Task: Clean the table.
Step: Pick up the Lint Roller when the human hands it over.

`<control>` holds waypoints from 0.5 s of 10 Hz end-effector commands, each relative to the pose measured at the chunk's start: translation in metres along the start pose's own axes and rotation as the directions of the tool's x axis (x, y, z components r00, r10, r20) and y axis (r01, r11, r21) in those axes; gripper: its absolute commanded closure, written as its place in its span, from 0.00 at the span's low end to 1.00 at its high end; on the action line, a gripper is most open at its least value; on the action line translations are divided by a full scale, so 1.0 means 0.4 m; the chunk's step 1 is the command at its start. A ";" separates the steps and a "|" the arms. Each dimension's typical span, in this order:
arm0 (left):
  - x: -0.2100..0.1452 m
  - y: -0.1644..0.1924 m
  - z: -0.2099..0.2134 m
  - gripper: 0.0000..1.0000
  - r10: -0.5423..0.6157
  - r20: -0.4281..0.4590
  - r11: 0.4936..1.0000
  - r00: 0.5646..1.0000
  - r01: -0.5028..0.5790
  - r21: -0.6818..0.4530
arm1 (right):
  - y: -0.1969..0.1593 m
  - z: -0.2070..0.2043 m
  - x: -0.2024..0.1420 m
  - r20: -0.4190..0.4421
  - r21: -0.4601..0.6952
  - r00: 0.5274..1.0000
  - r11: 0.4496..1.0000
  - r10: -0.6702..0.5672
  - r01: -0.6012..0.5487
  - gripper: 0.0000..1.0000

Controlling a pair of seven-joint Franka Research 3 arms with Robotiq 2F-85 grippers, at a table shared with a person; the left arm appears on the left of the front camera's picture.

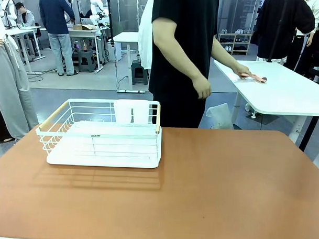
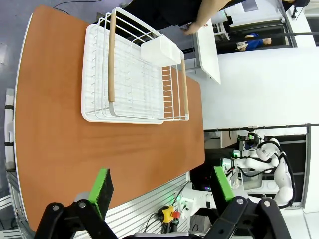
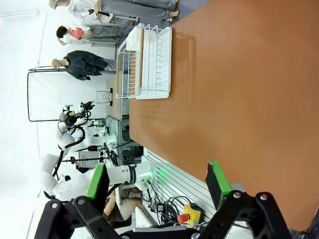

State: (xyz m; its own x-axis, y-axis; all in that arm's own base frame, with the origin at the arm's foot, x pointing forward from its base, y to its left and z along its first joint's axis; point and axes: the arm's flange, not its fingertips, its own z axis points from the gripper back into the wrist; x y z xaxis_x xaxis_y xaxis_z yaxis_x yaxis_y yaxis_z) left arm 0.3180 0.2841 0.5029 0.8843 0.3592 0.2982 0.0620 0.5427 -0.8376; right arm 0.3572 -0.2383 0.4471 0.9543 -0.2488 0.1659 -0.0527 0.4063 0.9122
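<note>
The brown table (image 1: 214, 189) is stretching out ahead of both sets of fingers. The left gripper (image 2: 162, 183) and right gripper (image 3: 157, 180) are hanging up over its near edge, fingers spread wide apart, gripping nothing. A white dish rack (image 1: 104, 133) is sitting on its far left part, and a person (image 1: 183, 52) is standing behind it.

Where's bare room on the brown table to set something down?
Free: the table right of the dish rack, and the near strip in front of it. Crowded only far left, where the rack sits.
</note>
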 end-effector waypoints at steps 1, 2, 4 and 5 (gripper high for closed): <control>0.000 0.001 0.007 0.00 -0.024 0.006 0.999 1.000 0.024 -0.026 | 0.001 0.001 0.003 0.004 0.022 1.000 1.000 0.018 -0.018 0.00; 0.000 0.001 0.007 0.00 -0.024 0.006 0.999 1.000 0.024 -0.026 | 0.001 0.001 0.003 0.004 0.022 1.000 1.000 0.018 -0.018 0.00; 0.000 0.001 0.007 0.00 -0.024 0.006 0.999 1.000 0.024 -0.026 | 0.001 0.001 0.003 0.004 0.022 1.000 1.000 0.018 -0.018 0.00; 0.000 0.001 0.007 0.00 -0.024 0.006 0.999 1.000 0.024 -0.026 | 0.001 0.001 0.003 0.004 0.022 1.000 1.000 0.018 -0.018 0.00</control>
State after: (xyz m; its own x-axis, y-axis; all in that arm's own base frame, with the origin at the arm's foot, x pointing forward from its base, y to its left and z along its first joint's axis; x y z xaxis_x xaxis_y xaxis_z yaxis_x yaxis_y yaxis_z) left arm 0.3181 0.2838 0.5030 0.8846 0.3585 0.2983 0.0624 0.5428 -0.8375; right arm 0.3574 -0.2382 0.4468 0.9543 -0.2488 0.1653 -0.0523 0.4057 0.9125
